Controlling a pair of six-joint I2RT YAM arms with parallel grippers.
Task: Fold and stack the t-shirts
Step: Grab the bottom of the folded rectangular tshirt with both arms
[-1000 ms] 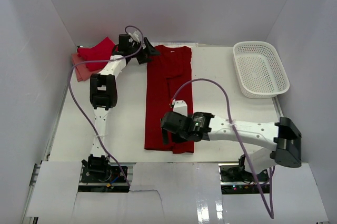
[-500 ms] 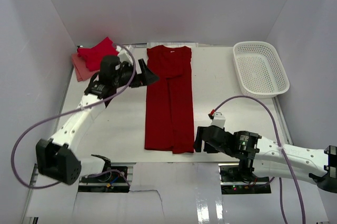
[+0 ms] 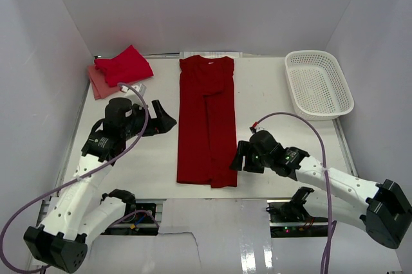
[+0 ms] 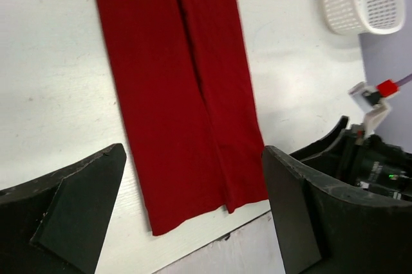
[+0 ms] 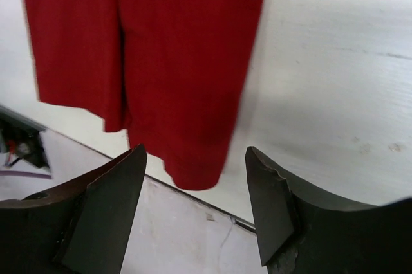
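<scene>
The deep red cloth t-shirt (image 3: 207, 119), folded into a narrow strip, lies along the middle of the white tabletop (image 3: 270, 87), so both arms can reach it. The left jaws and right jaws, open and empty, flank it, probably to take the lower hem.

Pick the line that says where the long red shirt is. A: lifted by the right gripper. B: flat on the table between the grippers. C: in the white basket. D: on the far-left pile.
B: the red shirt lies flat on the table, with the left gripper and right gripper open at either side.
</scene>
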